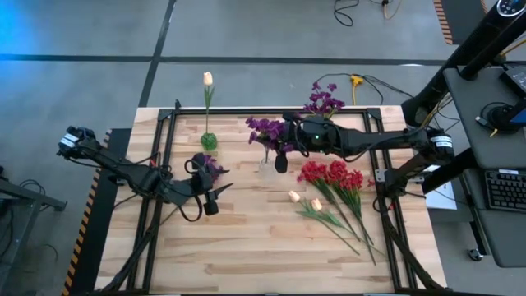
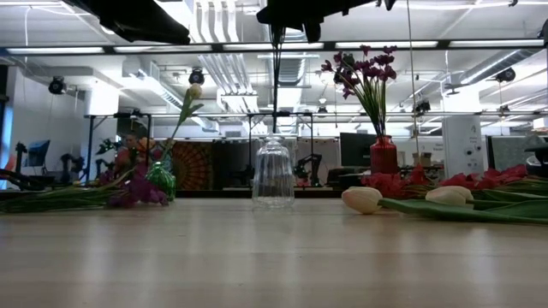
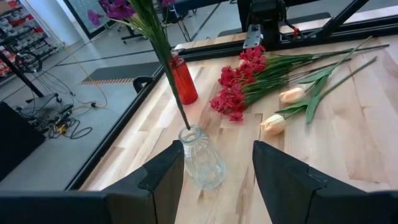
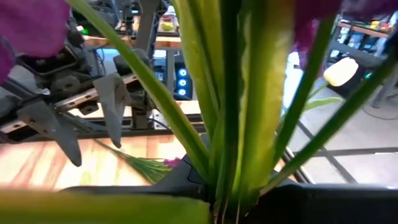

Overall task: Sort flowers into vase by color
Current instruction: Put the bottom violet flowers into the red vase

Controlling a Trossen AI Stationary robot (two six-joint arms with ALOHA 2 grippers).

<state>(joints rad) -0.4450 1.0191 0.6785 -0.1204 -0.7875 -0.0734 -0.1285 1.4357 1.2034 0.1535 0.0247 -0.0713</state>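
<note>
From above, the right gripper (image 1: 282,146) reaches across the table, fingers clamped on a purple flower (image 1: 265,129) whose stem descends into the clear vase (image 1: 267,168); the left gripper (image 1: 215,195) hovers nearby, fingers spread, above another purple stem (image 1: 207,164). At table height, the stem hangs straight into the clear vase (image 2: 273,174). The left wrist shows red flowers (image 3: 239,84) and tulips (image 3: 283,109) lying beyond. The right wrist shows green stems (image 4: 239,106) pinched close.

- You're in a robotics lab: a pale wooden worktable (image 1: 246,247) in a black metal frame (image 1: 164,164) stands on grey concrete floor (image 1: 74,90).
- You see a black computer keyboard (image 1: 503,191), loose cables (image 3: 59,121), exposed ceiling ducts (image 2: 218,34).
</note>
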